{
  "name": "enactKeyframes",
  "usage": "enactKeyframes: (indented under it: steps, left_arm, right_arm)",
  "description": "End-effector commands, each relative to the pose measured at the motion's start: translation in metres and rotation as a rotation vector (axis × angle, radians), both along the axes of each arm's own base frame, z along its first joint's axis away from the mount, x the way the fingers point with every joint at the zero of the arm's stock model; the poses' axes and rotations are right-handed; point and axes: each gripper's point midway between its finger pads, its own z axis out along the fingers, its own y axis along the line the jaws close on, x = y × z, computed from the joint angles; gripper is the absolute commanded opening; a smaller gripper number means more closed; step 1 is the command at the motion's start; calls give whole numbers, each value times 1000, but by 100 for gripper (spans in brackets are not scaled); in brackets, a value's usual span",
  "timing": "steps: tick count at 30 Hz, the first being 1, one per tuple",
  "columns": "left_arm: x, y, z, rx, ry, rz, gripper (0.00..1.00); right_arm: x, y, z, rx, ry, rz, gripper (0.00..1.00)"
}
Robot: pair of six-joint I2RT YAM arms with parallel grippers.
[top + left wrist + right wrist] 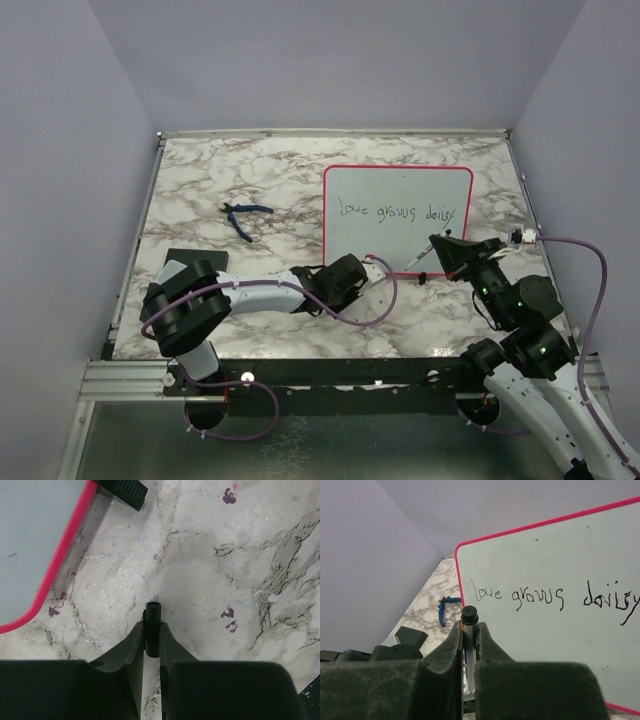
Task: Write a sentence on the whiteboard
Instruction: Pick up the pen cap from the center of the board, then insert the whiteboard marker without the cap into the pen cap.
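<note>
Whiteboard (400,248), one sentence (400,211) (three words)

Soft, even, dimmish light, faint shadows; overhead view is sharp, while left claw (152,632) and right claw (469,629) loom dark and blurred

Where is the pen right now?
In the top view the pen sits right of centre, clamped in the right gripper, over the whiteboard's near edge below the sentence. The left gripper holds a black tube.

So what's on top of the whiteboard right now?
Visible: the sentence, roughly "love grows daily", in one line across the whiteboard. The right gripper, holding the marker, overhangs the near right corner and hides the surface there.
</note>
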Motion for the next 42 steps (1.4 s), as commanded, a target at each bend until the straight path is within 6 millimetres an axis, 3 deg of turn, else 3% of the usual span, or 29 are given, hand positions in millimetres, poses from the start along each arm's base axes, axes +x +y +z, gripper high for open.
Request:
enactKeyframes:
  steps: [1, 7, 11, 14, 18, 23, 32, 42]
  left_arm:
    - [-11, 15, -16, 54, 39, 46, 10]
    - [-8, 14, 20, -94, -17, 104, 1]
    - [-2, 4, 55, -255, -64, 148, 0]
    - [2, -11, 92, -440, -93, 181, 0]
    - [0, -24, 123, -664, -93, 205, 0]
    - [-6, -33, 128, -795, -50, 191, 0]
    - [-17, -34, 138, -920, 18, 197, 0]
    - [-21, -31, 140, -934, 26, 186, 0]
  right_arm:
    - [0, -6, -7, -4, 29, -32, 1]
    - [5, -14, -13, 7, 62, -88, 1]
    - [9, -17, -15, 19, 76, -115, 1]
    - [15, -4, -23, 25, 112, -73, 1]
    - [20, 21, -32, 69, 145, 24, 1]
    - [25, 43, -39, 129, 168, 108, 1]
    - [32, 57, -56, 162, 202, 150, 1]
    - [35, 67, -61, 153, 228, 186, 1]
